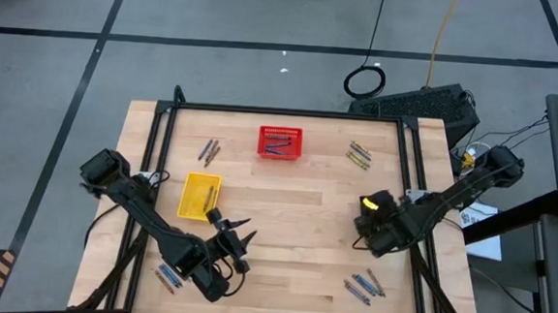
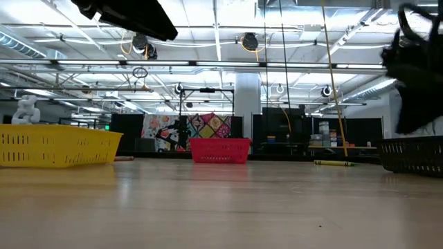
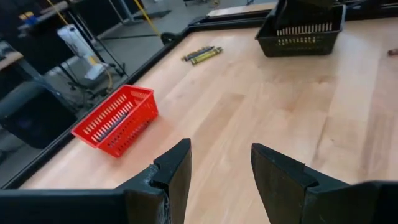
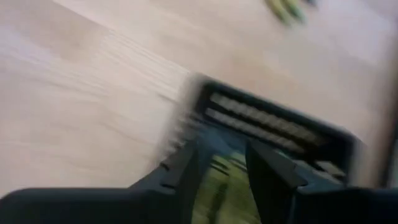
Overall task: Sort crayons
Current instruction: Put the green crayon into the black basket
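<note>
The right gripper [image 4: 221, 168], fingers parted, is held over a black mesh basket [image 4: 280, 124] with yellow-green crayon sticks [image 4: 217, 180] seen between them. The left gripper [image 3: 221, 171], fingers spread and empty, is poised above the wooden table [image 1: 304, 216]. Loose thin crayons [image 1: 360, 155] are scattered near the corners.

Table: you have a light wooden top [image 1: 313, 227] with a black frame along its far and side edges.
Far middle: a red mesh basket [image 1: 280, 143] stands on the wood.
Left: a yellow mesh basket [image 1: 199, 195] sits nearer you than the red one.
Right: a black mesh basket [image 3: 302, 36] rests on the wood, mostly covered from above.
Loose crayons: brown/grey trio [image 1: 208, 150] far left; yellow-green group [image 1: 359, 156] far right; blue group [image 1: 363, 285] near right; a few more [image 1: 165, 277] near left.
</note>
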